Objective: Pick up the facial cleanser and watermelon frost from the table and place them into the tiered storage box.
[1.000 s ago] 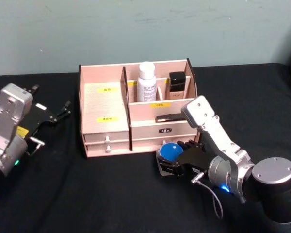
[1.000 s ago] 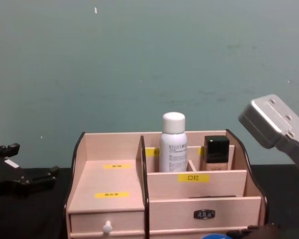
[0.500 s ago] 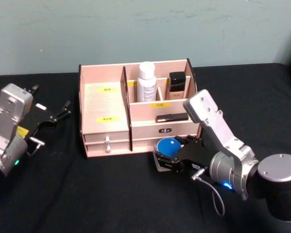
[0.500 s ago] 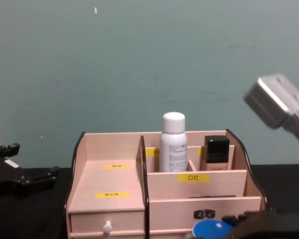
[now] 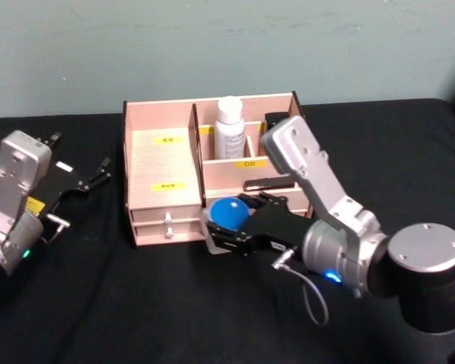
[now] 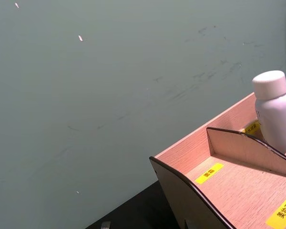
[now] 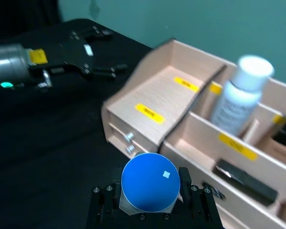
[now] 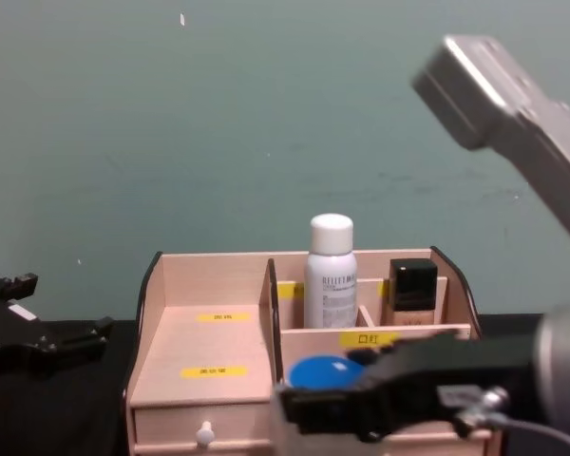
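Just in front of the tiered storage box [image 5: 212,163], the right gripper [image 5: 229,230] is clamped on the watermelon frost [image 5: 227,213], which should rise level above the front wall before release beside the stowed facial cleanser [image 5: 229,127]; the left gripper [image 5: 97,173] idles apart at far left.

The right gripper [image 5: 226,227], clamped on the blue-lidded jar [image 5: 228,212], now holds it higher and further to the robot's left than a second ago, off the table [image 5: 98,303] and in front of the wooden organiser [image 5: 159,163] near its central divider.
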Robot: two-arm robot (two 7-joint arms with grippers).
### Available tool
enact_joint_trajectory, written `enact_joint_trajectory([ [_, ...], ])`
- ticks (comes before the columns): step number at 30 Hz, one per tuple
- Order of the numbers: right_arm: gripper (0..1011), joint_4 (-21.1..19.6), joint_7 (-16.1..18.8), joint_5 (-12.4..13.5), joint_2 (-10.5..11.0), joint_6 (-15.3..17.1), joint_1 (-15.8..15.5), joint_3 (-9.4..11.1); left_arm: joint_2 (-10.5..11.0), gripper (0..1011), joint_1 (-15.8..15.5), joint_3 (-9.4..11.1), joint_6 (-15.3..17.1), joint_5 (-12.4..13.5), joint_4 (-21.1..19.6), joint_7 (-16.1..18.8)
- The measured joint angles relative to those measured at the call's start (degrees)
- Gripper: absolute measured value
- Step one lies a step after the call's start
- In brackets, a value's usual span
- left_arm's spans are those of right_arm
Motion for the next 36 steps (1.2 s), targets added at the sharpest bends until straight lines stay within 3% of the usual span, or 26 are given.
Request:
enact_joint_trajectory([
  [5,726,1.63,-0.08,-0.16,-1.17,-0.72,2.1,-1.81,0.0,1010,0.0,0.0,0.0,0.0,0.0,0.0],
  [16,726,8.18,-1.46,-1.35,-5.93,-2.62,8.58,-5.56,0.0,1009,0.0,0.0,0.0,0.0,0.0,0.0],
  [36,726,19.53,-4.27,-3.59,-11.58,-6.46,15.76,-4.89,0.0,1010,0.0,0.0,0.0,0.0,0.0,0.0],
])
